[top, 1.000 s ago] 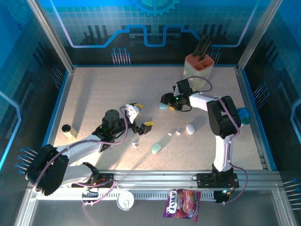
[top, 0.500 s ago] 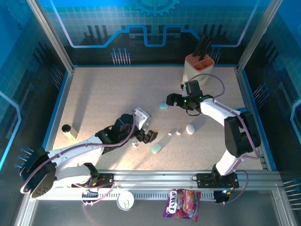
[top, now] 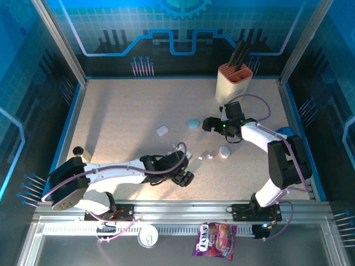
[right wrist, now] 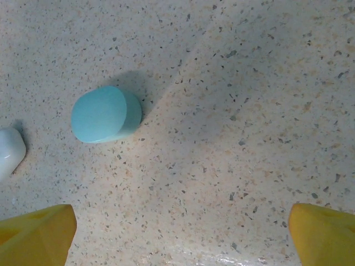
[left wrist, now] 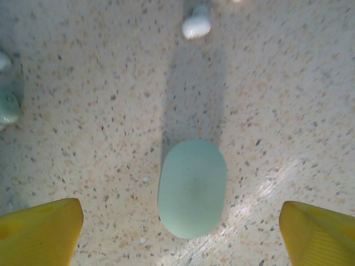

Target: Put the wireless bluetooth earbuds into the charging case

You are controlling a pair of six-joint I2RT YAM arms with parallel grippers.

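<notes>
Loose earbuds (top: pixel 201 157) on the speckled surface (top: pixel 122 111), both arms poised over cases.
Two white earbuds lie near the middle, just left of a white case (top: pixel 224 151). The left tool (top: pixel 184 178) is spread wide and empty, its yellow fingertips (left wrist: pixel 41 233) either side of a closed pale green case (left wrist: pixel 192 188), apart from it. The right tool (top: pixel 207 123), equally wide and empty, hovers just right of a blue case (right wrist: pixel 105 114). The far knife block (top: pixel 232 83) holds dark-handled knives (top: pixel 241 52).
</notes>
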